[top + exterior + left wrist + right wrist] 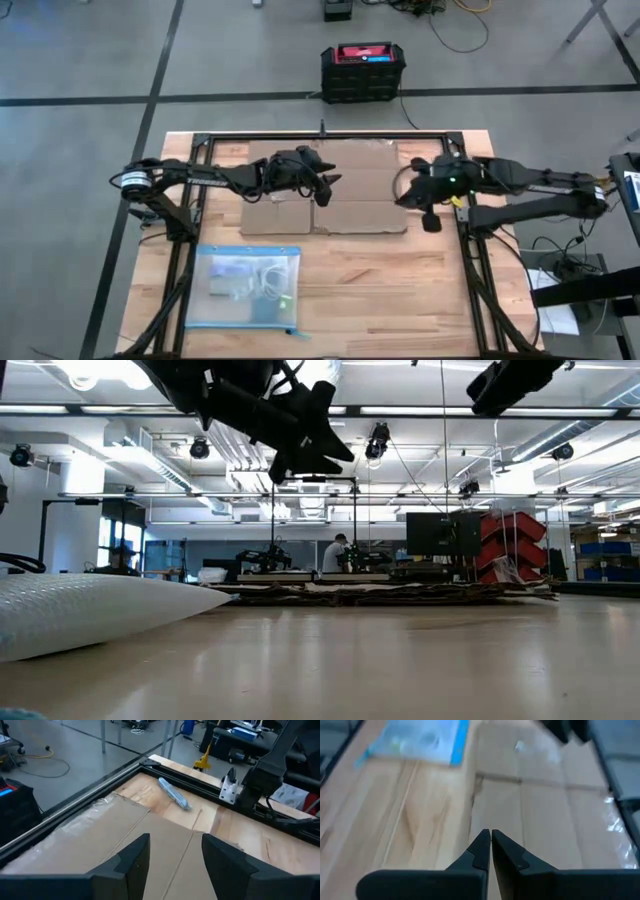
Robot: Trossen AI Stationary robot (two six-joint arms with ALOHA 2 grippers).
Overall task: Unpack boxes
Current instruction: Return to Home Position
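The brown cardboard box (330,190) lies flattened on the table's far half, with clear tape on its panels; it shows as a thin layer in the low view (380,596). My left gripper (325,187) (172,865) is open and hangs above the cardboard's middle, raised clear of it in the low view (305,435). My right gripper (431,220) (490,834) is shut and hovers high above the cardboard's right edge, where it meets bare wood (510,382). The clear blue-edged plastic bag (246,286) lies flat on the table's near left part.
A black crate with a red top (362,70) stands on the floor beyond the far edge. A black metal frame (330,135) runs around the work area. A small bluish-grey wrapped piece (175,794) lies on the wood by the cardboard's right end. Bare wood (390,290) spreads near right.
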